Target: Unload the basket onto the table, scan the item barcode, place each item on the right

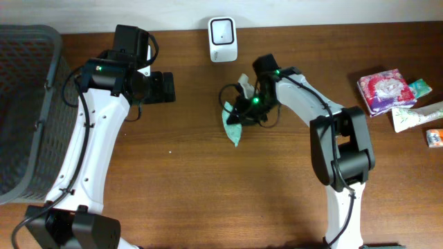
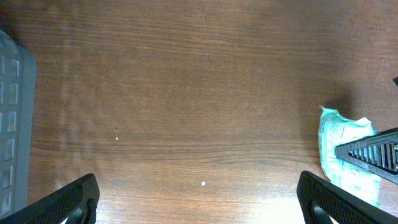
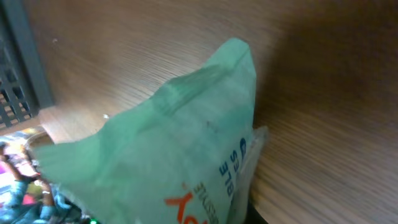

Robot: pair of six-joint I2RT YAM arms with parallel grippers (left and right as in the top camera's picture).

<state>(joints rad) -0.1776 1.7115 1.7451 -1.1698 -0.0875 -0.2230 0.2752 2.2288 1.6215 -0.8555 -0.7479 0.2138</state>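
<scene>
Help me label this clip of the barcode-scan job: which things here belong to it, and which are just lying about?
In the job:
- green packet
- white scanner
- right gripper, at the packet

Lying about:
- grey basket
- pink packet
- white pack
- small orange box
- left gripper, fingers open, holding nothing

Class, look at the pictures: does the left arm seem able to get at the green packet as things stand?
Probably yes. The left gripper is open, and only bare table lies between it and the green packet. But the right gripper seems to grip the packet, so the two might collide.
</scene>
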